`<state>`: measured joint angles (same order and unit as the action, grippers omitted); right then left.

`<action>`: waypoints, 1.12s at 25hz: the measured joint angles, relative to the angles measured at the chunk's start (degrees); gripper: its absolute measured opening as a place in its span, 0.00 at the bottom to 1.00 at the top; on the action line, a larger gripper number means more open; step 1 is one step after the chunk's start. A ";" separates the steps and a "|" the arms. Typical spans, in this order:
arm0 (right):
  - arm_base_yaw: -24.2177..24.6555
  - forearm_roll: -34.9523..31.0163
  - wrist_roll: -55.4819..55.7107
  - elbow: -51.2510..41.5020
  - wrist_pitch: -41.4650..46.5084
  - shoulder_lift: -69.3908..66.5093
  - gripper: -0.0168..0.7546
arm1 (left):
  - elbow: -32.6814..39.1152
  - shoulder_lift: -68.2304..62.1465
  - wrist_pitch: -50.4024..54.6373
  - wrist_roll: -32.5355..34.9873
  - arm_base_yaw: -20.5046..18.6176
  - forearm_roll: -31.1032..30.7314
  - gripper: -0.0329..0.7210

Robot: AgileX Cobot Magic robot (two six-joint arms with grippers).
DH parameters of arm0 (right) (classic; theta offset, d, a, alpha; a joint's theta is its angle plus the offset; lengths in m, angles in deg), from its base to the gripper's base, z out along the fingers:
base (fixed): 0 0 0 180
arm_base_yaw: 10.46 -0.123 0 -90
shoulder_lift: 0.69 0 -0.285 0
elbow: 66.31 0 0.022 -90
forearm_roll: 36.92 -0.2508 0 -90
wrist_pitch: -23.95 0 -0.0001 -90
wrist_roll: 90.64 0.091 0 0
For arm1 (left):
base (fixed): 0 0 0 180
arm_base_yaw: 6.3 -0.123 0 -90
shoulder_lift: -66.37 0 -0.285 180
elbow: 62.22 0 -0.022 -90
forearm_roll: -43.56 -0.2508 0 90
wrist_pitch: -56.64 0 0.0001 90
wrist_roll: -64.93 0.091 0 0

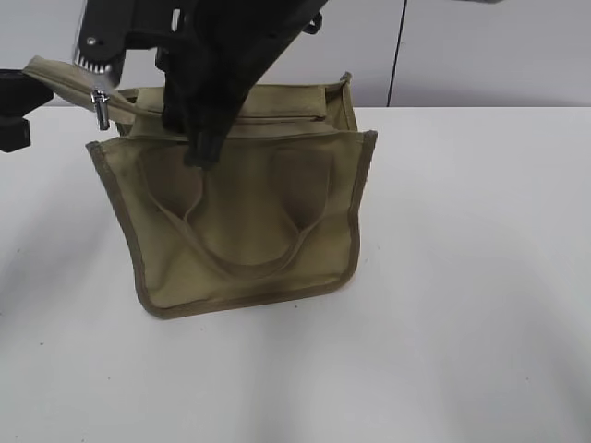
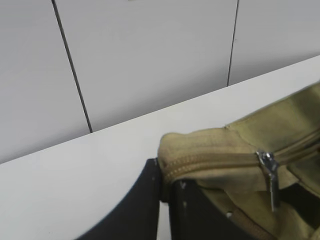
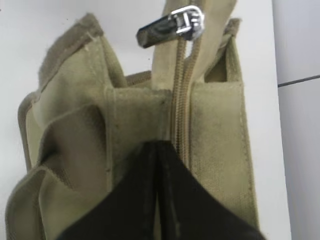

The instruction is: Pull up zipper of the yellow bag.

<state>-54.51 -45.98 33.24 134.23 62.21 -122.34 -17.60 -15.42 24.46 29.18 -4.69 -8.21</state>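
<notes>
Standing on my white table (image 1: 462,277) is the boxy olive-khaki canvas bag (image 1: 249,231), handles facing the exterior camera. My right gripper (image 1: 199,148) is closed in front of the top panel beside the khaki zipper line (image 3: 181,100). The left gripper (image 2: 165,200) clamps the zipper's tail end, I think, though its fingers are mostly hidden. The silver metal pull (image 2: 270,175) hangs nearby.

One yellow bag (image 1: 249,221), one zipper (image 3: 181,100), two end effectors.
</notes>
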 joint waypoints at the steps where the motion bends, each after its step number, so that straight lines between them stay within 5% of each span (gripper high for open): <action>1: 0.00 -0.50 1.83 0.00 -1.07 0.00 0.01 | 0.00 0.00 -0.06 0.00 0.00 0.00 0.05; 9: 0.00 -12.10 15.80 0.00 -3.95 0.00 0.29 | 0.00 0.00 -3.23 0.00 0.00 0.12 0.05; 17: 0.00 -24.58 18.38 0.00 -4.68 -0.07 0.32 | 0.00 0.00 -4.06 0.00 0.00 0.28 0.05; 28: 0.00 -22.78 31.08 0.00 -10.28 -2.64 0.32 | 0.00 0.00 -5.58 0.00 0.00 0.28 0.05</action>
<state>-54.51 -68.76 64.33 134.23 51.92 -124.98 -17.60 -15.42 18.88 29.18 -4.69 -7.93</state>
